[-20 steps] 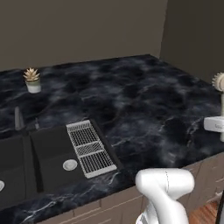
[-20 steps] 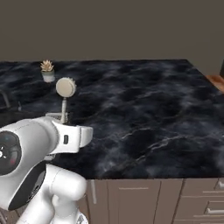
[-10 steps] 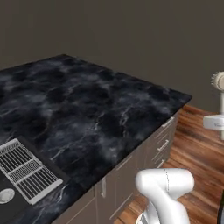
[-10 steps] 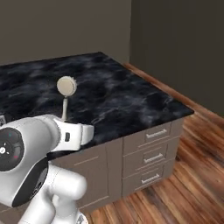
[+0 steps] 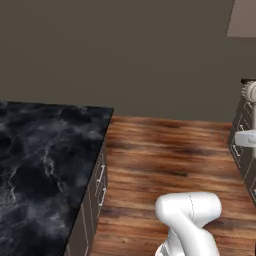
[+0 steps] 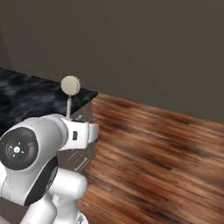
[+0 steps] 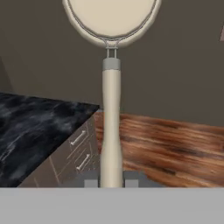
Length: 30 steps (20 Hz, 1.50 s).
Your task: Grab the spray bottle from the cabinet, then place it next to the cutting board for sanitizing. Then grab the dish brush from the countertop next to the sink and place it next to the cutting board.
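Note:
My gripper (image 7: 111, 180) is shut on the dish brush (image 7: 111, 118) and holds it upright by the lower end of its cream handle. The round pale head (image 7: 111, 17) is at the top of the hand view. In the right base view the brush (image 6: 70, 87) stands up from the white hand, in front of the countertop's corner. In the left base view the brush head (image 5: 248, 92) pokes in at the right edge. The black marble countertop (image 5: 35, 150) ends at a corner on the left. The spray bottle, cutting board and sink are out of view; a corner of the cabinet shows at the top right of the left base view.
Brown drawers (image 7: 76, 153) with pale handles run under the countertop's end. Beyond them a wooden floor (image 5: 165, 155) stretches to a dark wall. Another run of drawer fronts (image 5: 243, 165) stands at the right edge of the left base view.
The whole picture has swung as the base turned right. The sink, the grid and the plant have slid out of view, and the floor has come in. The brush stays in my grip.

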Tool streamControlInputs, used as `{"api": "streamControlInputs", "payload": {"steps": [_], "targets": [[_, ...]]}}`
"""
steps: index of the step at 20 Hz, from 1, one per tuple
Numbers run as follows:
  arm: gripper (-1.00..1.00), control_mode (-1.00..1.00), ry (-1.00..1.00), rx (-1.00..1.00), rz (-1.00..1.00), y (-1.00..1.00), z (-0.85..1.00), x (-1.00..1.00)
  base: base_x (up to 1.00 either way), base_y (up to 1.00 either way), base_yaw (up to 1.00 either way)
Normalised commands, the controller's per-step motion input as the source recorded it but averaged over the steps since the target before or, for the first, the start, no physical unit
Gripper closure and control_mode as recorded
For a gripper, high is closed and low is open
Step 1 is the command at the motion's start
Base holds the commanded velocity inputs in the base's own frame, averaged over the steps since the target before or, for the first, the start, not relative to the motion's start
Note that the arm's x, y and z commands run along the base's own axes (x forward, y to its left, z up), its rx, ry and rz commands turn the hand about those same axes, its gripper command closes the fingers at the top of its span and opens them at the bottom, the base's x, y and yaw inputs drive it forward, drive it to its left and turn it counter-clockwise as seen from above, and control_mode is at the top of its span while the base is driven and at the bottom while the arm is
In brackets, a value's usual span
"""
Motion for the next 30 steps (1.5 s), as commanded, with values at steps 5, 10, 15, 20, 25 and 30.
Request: {"api": "streamControlInputs", "payload": {"steps": [5,10,15,20,25,30], "targets": [[1.00,1.00,0.00,0.00,0.00,0.00,0.00,0.00,0.00,0.00,-1.00],[1.00,1.00,0.00,0.00,0.00,0.00,0.00,0.00,0.00,0.00,-1.00],[1.00,1.00,0.00,0.00,0.00,0.00,0.00,0.00,0.66,0.48,-0.78],[1.00,1.00,0.00,0.00,0.00,0.00,0.00,0.00,1.00,0.70,-0.51],[1.00,1.00,0.00,0.00,0.00,0.00,0.00,0.00,1.00,1.00,-0.43],[1.00,1.00,0.00,0.00,0.00,0.00,0.00,0.00,1.00,0.98,-0.33]]}}
